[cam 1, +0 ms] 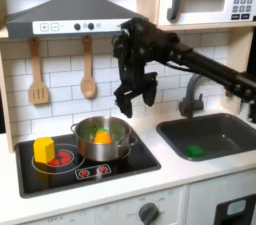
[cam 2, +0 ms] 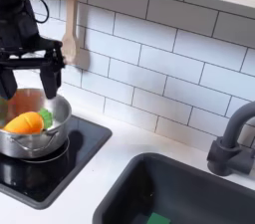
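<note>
My black gripper point(cam 1: 134, 97) hangs open above the silver pot point(cam 1: 104, 141), fingers pointing down with nothing between them. In the second exterior view the gripper point(cam 2: 28, 81) is just over the pot point(cam 2: 22, 146), its two fingers spread narrower than the rim. Inside the pot lie an orange carrot-like piece point(cam 2: 24, 122) and a small green piece point(cam 2: 47, 116); the orange piece point(cam 1: 102, 137) also shows in the first exterior view. The pot stands on the right burner of the black toy stove point(cam 1: 60, 172).
A yellow block point(cam 1: 44, 150) sits on the left burner. A wooden spatula point(cam 1: 38, 75) and spoon point(cam 1: 88, 71) hang on the tiled wall. To the first exterior view's right are a faucet point(cam 1: 190, 95) and a sink point(cam 1: 228, 127) holding a green object point(cam 1: 195, 150).
</note>
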